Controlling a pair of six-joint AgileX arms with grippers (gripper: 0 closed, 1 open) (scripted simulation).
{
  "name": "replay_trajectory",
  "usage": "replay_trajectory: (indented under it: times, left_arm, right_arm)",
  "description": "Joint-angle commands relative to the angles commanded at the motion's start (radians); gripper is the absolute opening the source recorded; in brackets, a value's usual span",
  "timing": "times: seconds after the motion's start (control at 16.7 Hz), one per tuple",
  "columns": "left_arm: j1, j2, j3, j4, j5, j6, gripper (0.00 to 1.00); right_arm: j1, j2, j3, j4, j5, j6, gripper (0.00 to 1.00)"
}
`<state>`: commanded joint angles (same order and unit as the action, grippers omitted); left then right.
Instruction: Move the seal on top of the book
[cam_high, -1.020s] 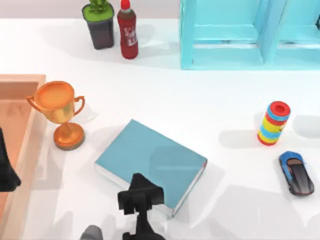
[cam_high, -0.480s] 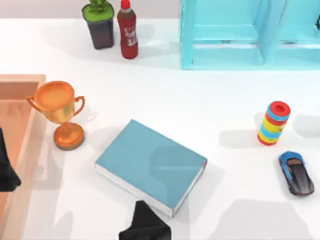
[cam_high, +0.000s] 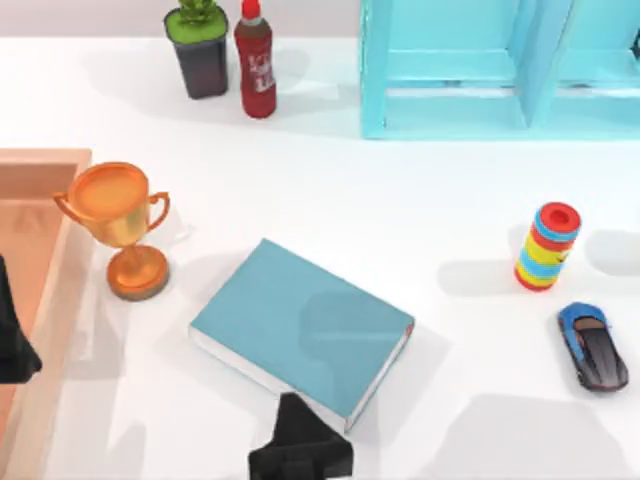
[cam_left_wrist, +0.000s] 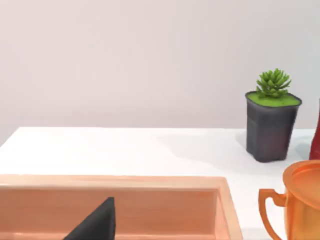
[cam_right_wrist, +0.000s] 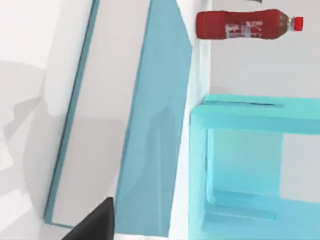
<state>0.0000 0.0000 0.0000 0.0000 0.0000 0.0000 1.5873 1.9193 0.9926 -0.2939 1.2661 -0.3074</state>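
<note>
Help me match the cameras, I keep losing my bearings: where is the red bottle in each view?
Top view: the red bottle stands at the back, between the potted plant and the light-blue shelf.
Left wrist view: a red sliver between plant and trophy.
Right wrist view: the whole bottle, beside the shelf, beyond the book.
Shared landmarks: plant, shelf.
</note>
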Motion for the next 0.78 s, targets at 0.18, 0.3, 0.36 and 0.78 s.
replay_trajectory:
  times: [0.18, 0.3, 0.36, 0.78]
  left_arm:
    - [0.000, 0.000, 0.000, 0.000, 0.000, 0.000, 1.00]
    - [0.000, 0.000, 0.000, 0.000, 0.000, 0.000, 1.00]
    - [0.000, 0.000, 0.000, 0.000, 0.000, 0.000, 1.00]
    - [0.000, 0.000, 0.000, 0.000, 0.000, 0.000, 1.00]
  right_arm:
    - [-0.098, -0.120, -0.064, 0.021, -0.086, 0.023, 1.00]
    - [-0.207, -0.250, -0.129, 0.041, -0.172, 0.047, 1.00]
    - [-0.272, -0.331, -0.168, 0.053, -0.223, 0.060, 1.00]
    - [-0.836, -1.064, -0.512, 0.156, -0.666, 0.171, 1.00]
